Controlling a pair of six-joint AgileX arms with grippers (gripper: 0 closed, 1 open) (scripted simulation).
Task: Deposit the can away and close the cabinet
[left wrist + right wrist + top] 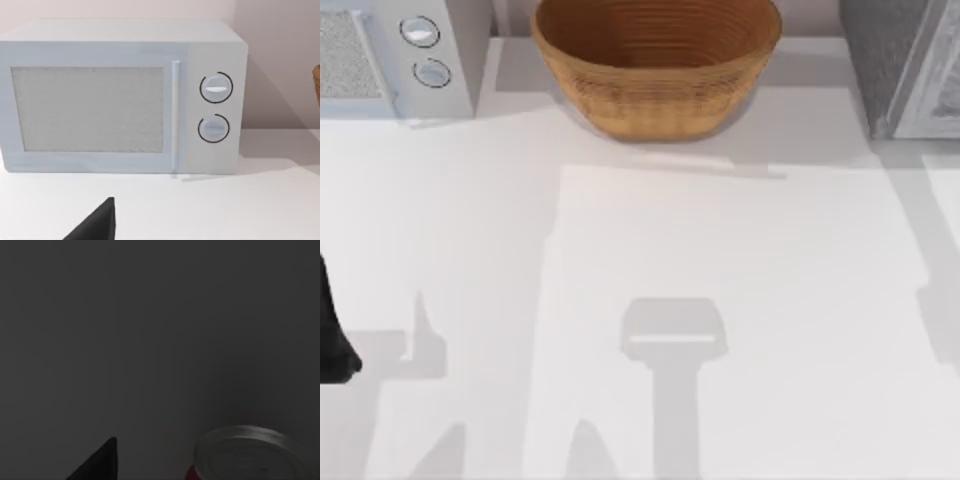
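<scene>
Nearest in the top view, a black part of my left arm (332, 340) shows at the left edge of the plain white tabletop (740, 250), low on that side. Grey shadows lie across the near half of the tabletop.

In the left wrist view, a black wedge of the left end effector (97, 225) juts in above the tabletop, well short of the boxy white microwave oven (120, 95) it faces. Whether this end effector is spread or pressed together, I cannot tell. The microwave stands with its door shut, a speckled grey window on the front, a slim upright handle beside the window, and two round dials stacked one above the other.

The right wrist view is dark. A black wedge of the right end effector (100, 462) shows there, and close by it the round silver-topped can with a red side (250, 455), upright. The space around the can is unlit grey. I cannot tell whether the right end effector is pinching the can or standing apart from it.

Farther back in the top view, the microwave sits in the far left corner. The round, ribbed brown wicker basket (655, 60) stands at the far middle. The speckled grey cabinet (900, 60) fills the far right corner, with a paler panel along its right side.
</scene>
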